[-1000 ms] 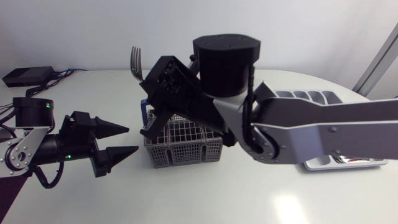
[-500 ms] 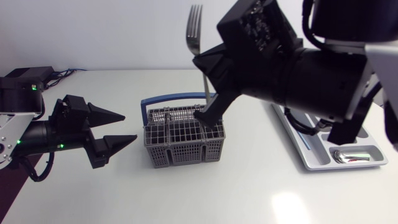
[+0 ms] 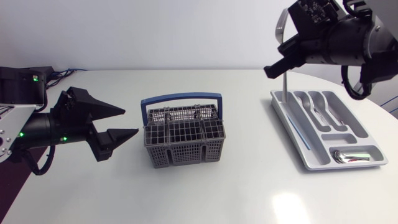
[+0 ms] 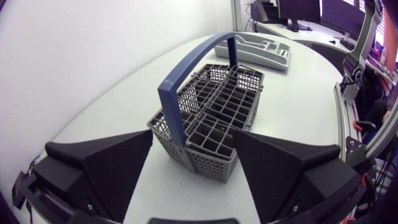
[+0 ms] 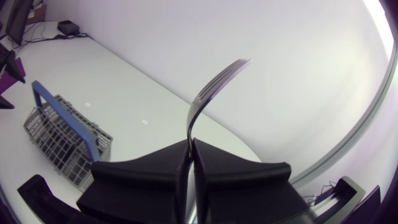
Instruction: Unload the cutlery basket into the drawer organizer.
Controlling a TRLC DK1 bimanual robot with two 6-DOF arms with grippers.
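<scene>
A grey mesh cutlery basket with a blue handle stands mid-table; no cutlery shows above its rim. My left gripper hangs open just left of it, and in the left wrist view the basket lies ahead of the spread fingers. At the right lies the grey drawer organizer, with a spoon in its near compartment. My right gripper is high over the organizer's far left corner, shut on a fork held upright. The right wrist view shows the fork rising from the closed gripper.
A black box with cables sits at the far left of the table. The organizer lies beyond the basket in the left wrist view. The basket shows well off to one side of my right gripper.
My right arm has lifted the fork out of the basket and swung right, to above the organizer. The left gripper has stayed open beside the basket, shifting only slightly.
</scene>
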